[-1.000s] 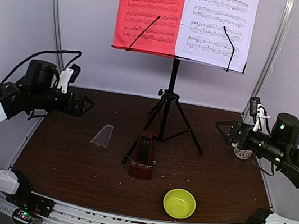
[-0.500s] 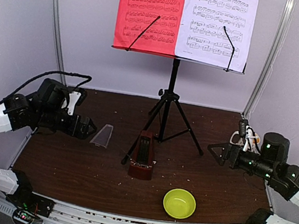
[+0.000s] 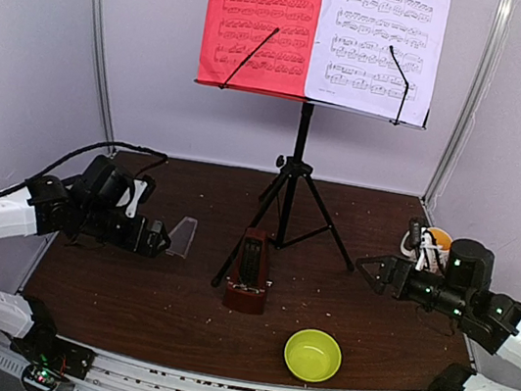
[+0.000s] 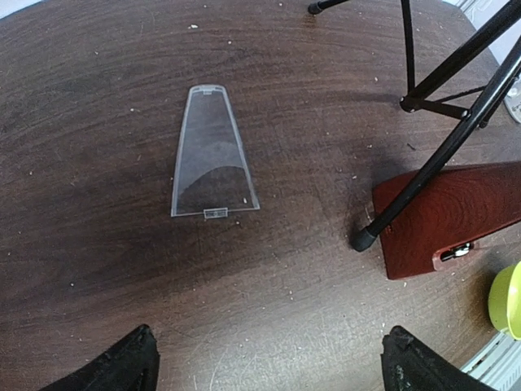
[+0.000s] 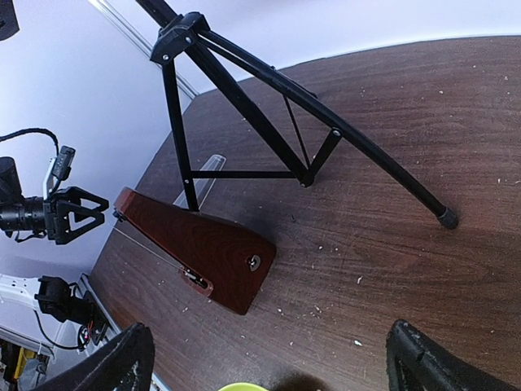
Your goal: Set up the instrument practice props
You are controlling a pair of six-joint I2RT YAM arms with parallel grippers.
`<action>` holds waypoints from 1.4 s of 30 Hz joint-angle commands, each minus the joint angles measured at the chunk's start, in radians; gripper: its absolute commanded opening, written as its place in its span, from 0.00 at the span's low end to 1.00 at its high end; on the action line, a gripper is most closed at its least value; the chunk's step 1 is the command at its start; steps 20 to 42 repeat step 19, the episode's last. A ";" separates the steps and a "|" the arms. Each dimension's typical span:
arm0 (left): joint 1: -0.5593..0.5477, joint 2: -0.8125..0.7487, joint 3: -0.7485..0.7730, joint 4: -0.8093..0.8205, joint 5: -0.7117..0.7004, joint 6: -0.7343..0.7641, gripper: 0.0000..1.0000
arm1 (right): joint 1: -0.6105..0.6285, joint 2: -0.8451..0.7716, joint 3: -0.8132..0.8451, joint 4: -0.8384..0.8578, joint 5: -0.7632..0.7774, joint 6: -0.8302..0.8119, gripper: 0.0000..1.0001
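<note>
Watching the top view: the music stand (image 3: 301,138) is up at 12 o'clock on the table (image 3: 125,298), tripod legs spread on the wood. The red sheet (image 3: 261,22) and the white sheet (image 3: 377,40) sit side by side on its desk, red to the left, each with a black retaining arm across it.

The metronome (image 3: 250,273) stands near the table centre, at 6 o'clock from the stand's pole and between the front legs. In my left wrist view one leg's foot (image 4: 361,239) rests just beside the metronome's body (image 4: 456,216); I cannot tell if they touch.

The clear cover (image 3: 181,236) is off the metronome and lies flat on the wood at its 9 o'clock, well apart from it. From the left wrist camera the cover (image 4: 212,159) sits at 12 o'clock from the fingers, narrow end farthest away.

The left gripper (image 3: 157,238) hangs low, just at 9 o'clock of the cover, jaws spread wide and holding nothing. The right gripper (image 3: 368,267) is at 3 o'clock of the metronome, near the right tripod foot, jaws also spread wide and empty.

A yellow-green bowl (image 3: 313,355) sits at 5 o'clock from the metronome, near the front edge.
</note>
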 commanded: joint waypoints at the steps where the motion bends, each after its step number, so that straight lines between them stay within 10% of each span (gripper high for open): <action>1: -0.005 0.014 -0.004 0.055 -0.015 -0.013 0.98 | 0.001 0.006 -0.017 0.050 -0.013 0.016 1.00; 42: -0.005 0.022 0.025 0.054 -0.066 -0.059 0.98 | 0.001 0.003 -0.016 0.045 -0.012 0.005 1.00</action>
